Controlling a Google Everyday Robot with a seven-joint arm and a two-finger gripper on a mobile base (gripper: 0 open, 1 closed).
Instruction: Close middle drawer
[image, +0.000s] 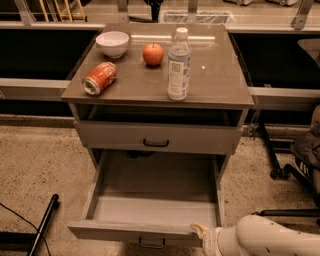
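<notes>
The middle drawer (155, 200) is pulled far out of the grey cabinet. Its grey inside is bare, and its front panel (130, 231) faces me with a small dark loop handle (151, 244) at the bottom edge of the view. My gripper (199, 232) is at the bottom right, on the end of the white arm (270, 240). Its beige tip is at the right end of the drawer's front panel, on the top edge. The drawer above (156, 137), with the same kind of handle, stands out only slightly.
On the cabinet top (220, 75) stand a white bowl (112, 43), a red apple (153, 54), a clear water bottle (178, 65) and a red can (99, 78) lying on its side. A chair base (295, 165) is at the right. A dark bar (44, 225) lies on the floor at the left.
</notes>
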